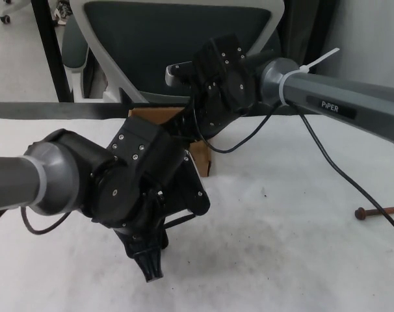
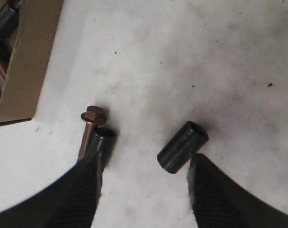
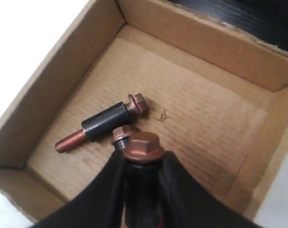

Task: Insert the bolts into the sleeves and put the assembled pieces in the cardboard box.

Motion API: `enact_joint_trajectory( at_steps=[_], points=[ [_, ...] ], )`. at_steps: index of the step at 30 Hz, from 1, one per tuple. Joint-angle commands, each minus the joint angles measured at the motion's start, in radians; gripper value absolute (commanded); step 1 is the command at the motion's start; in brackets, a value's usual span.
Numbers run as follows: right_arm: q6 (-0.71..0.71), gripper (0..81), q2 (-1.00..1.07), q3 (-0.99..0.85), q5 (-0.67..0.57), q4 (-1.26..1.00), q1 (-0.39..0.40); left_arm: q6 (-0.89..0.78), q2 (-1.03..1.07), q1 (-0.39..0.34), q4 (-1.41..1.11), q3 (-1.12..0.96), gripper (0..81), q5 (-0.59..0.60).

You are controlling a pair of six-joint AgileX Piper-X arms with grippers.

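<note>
My left gripper (image 2: pixel 145 160) hangs open just above the white bench. A loose black sleeve (image 2: pixel 183 147) lies between its fingers, closer to one fingertip (image 2: pixel 197 166). Against the other finger (image 2: pixel 89 185) lie a copper bolt (image 2: pixel 89 127) and a second black sleeve (image 2: pixel 105 141), side by side, their lower ends hidden. My right gripper (image 3: pixel 143 173) is over the cardboard box (image 3: pixel 63 76), shut on a bolt (image 3: pixel 143 147) seated in a sleeve. One assembled piece (image 3: pixel 106 122) lies on the box floor, and another bolt head (image 3: pixel 121 132) shows behind the held one.
In the high view the left gripper (image 1: pixel 149 263) points down in the foreground, with the box (image 1: pixel 203 162) just behind it at the bench's far edge. A lone bolt (image 1: pixel 376 212) lies far right. An office chair (image 1: pixel 177 39) stands beyond the bench.
</note>
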Motion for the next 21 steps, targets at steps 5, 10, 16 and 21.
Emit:
enact_joint_trajectory(
  at_steps=[5,10,16,21],
  points=[
    [-0.006,45.6,-0.009,-0.011,-0.002,0.012,-0.007,0.218,0.0,0.002,0.046,-0.009,51.5,0.039],
    [-0.02,44.4,-0.009,-0.011,-0.008,0.068,-0.012,0.345,0.002,0.004,0.063,-0.009,51.5,0.045],
    [-0.073,44.4,-0.012,-0.011,-0.008,0.131,-0.014,0.373,0.052,0.003,0.089,-0.038,50.3,0.066],
    [-0.078,44.4,-0.013,-0.011,-0.008,0.174,-0.024,0.384,0.118,0.003,0.114,-0.087,49.7,0.094]
  ],
)
